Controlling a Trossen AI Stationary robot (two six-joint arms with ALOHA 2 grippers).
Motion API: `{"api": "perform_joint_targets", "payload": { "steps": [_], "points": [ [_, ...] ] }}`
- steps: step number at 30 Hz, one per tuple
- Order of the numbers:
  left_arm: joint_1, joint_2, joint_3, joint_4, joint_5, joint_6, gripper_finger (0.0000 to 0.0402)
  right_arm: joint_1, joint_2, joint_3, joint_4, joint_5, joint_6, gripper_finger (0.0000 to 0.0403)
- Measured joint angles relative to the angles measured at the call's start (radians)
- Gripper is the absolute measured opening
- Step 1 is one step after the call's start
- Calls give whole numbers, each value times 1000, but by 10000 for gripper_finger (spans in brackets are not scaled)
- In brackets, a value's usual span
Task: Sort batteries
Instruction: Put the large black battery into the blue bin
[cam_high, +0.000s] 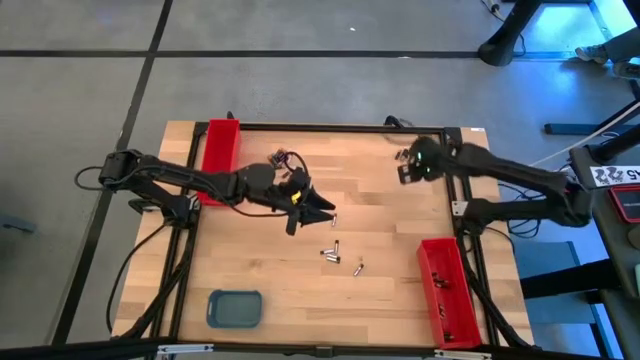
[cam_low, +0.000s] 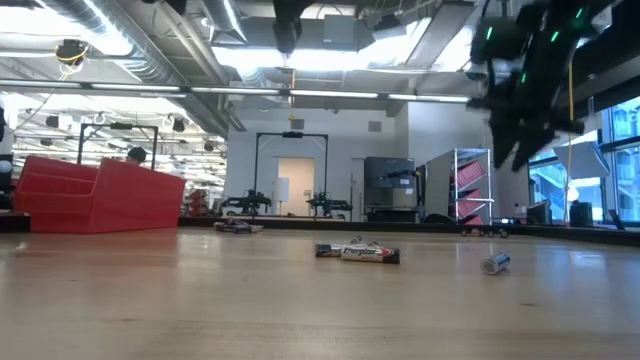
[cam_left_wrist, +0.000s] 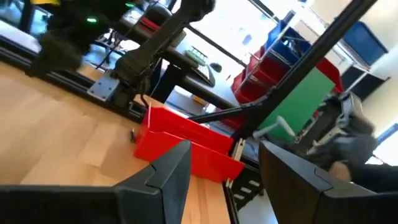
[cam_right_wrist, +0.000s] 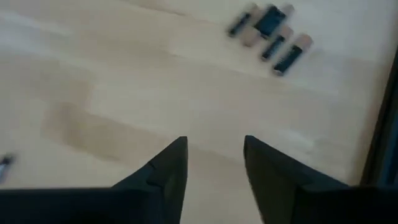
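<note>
Loose batteries lie on the wooden table: three together (cam_high: 330, 250) and two single ones near the middle, and a cluster (cam_high: 285, 158) toward the far edge. In the low view they lie on their sides (cam_low: 357, 252), (cam_low: 495, 263). My left gripper (cam_high: 325, 212) is open above the table just beyond the middle three; its wrist view (cam_left_wrist: 224, 146) looks past the fingers at a red tray (cam_left_wrist: 186, 140). My right gripper (cam_high: 405, 165) hovers open at the far right; its wrist view (cam_right_wrist: 214, 140) shows bare wood below and several batteries (cam_right_wrist: 267, 28) farther off.
One long red tray (cam_high: 220, 150) stands at the far left and another (cam_high: 447, 290), holding a few small things, at the near right. A blue-grey rounded tray (cam_high: 234, 308) sits near the front left. A black frame (cam_high: 330, 127) rims the table.
</note>
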Motion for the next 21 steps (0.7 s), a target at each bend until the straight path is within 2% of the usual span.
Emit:
{"api": "perform_joint_targets", "payload": {
  "steps": [4,8,17,21],
  "points": [
    [-18,0,0,-1,-34,-40,176,-231,106,-15,41,-26,-92,184],
    [-28,0,0,-8,-48,-70,176,-353,229,-15,130,-25,-102,186],
    [-29,0,0,-34,-67,-153,176,-393,407,-15,250,-26,-128,186],
    [-29,0,0,-53,-73,-156,176,-376,456,0,253,36,-106,186]
  ]
}}
